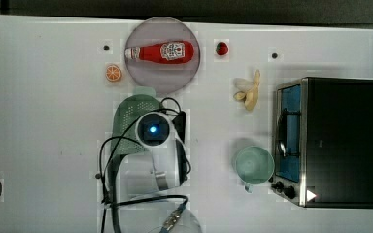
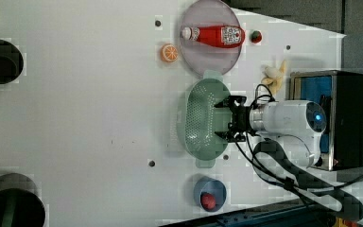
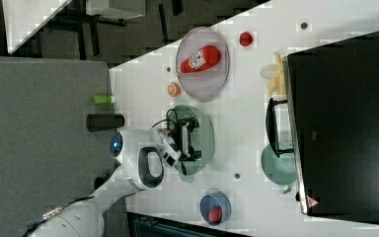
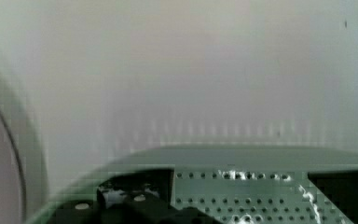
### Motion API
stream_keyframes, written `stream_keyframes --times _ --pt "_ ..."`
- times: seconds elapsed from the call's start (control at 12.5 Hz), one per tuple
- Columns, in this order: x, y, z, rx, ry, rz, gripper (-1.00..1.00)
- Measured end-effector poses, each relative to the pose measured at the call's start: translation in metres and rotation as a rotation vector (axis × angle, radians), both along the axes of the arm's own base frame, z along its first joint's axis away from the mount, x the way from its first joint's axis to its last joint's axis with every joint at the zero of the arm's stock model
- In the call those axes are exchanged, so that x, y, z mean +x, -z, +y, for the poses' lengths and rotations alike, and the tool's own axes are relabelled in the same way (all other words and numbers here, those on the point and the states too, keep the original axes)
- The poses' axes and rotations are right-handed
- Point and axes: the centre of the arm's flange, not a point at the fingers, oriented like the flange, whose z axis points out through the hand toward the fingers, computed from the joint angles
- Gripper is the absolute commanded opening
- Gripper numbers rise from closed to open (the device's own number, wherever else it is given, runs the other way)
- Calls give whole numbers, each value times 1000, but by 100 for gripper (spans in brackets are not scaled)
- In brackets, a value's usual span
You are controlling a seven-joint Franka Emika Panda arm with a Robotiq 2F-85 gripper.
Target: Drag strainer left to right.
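The strainer [image 2: 199, 118] is a pale mint-green oval basket dotted with small holes, lying on the white table just below the plate in the left view. In the top view the strainer [image 1: 126, 115] is mostly hidden under my arm. My gripper [image 2: 221, 121] is open and sits low over the strainer's rim on the left view's right side, both fingers near the middle of that long edge. The right view shows the gripper [image 3: 195, 139] over the strainer [image 3: 205, 133]. In the wrist view the perforated wall [image 4: 242, 196] lies between my dark fingers [image 4: 130, 193].
A grey plate [image 1: 162, 77] with a ketchup bottle [image 1: 162, 52] lies close above the strainer in the top view, an orange slice [image 1: 113, 73] beside it. At the top view's right are a banana [image 1: 250, 91], a mint cup [image 1: 254, 165] and a toaster oven [image 1: 330, 141]. A blue bowl [image 2: 210, 194] stands nearby.
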Motion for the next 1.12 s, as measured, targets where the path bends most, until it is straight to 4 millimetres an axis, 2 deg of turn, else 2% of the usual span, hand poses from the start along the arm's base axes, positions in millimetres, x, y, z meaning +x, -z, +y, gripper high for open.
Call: stream_keyframes --times 0.4,0.8,0.96,1.12 --pt "7 7 -61 -26 6 17 100" --pt "3 10 -96 -61 -63 30 100" --pt "4 12 -122 -76 -17 34 100" --pt "4 14 -135 -71 24 26 100"
